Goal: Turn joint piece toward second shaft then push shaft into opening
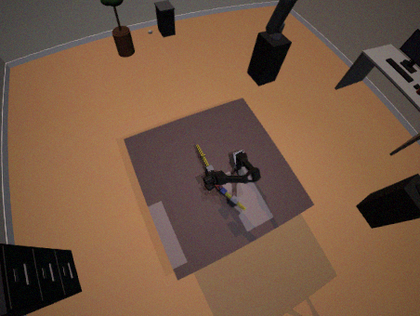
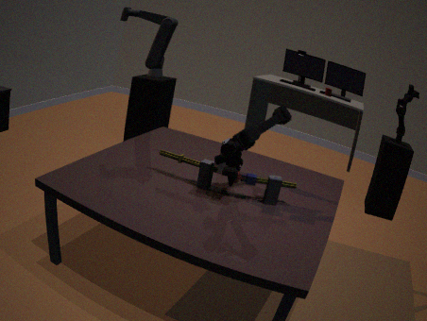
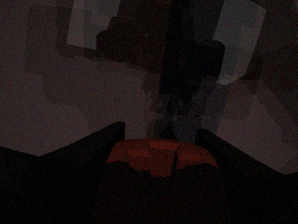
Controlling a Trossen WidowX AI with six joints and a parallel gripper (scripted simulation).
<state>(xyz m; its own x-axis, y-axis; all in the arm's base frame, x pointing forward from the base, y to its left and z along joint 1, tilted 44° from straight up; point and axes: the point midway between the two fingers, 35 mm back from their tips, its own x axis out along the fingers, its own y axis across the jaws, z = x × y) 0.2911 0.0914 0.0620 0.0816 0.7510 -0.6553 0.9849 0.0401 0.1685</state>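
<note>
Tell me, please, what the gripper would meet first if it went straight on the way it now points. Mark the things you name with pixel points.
Beyond the red joint piece (image 2: 239, 177) (image 3: 150, 151) between its jaws, the gripper (image 1: 210, 182) (image 2: 231, 178) (image 3: 160, 133) would probably meet the tabletop (image 1: 209, 246) (image 2: 165, 212) (image 3: 125, 90) below first, though the dark wrist view leaves the depth unclear.

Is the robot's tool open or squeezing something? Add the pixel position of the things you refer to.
Squeezing: the tool's (image 2: 232, 178) (image 3: 161, 134) fingers are shut on the red joint piece (image 3: 162, 152) between them.

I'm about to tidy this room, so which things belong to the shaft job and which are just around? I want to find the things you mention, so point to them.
Job:
- gripper (image 2: 232, 179) (image 3: 160, 133), shut on red joint piece (image 3: 162, 150)
- two shafts (image 1: 202, 153) (image 2: 169, 155)
- two gray blocks (image 2: 205, 175)

Just around:
- desk (image 2: 307, 106)
- monitors (image 2: 303, 65)
- potted plant (image 1: 124, 43)
</note>
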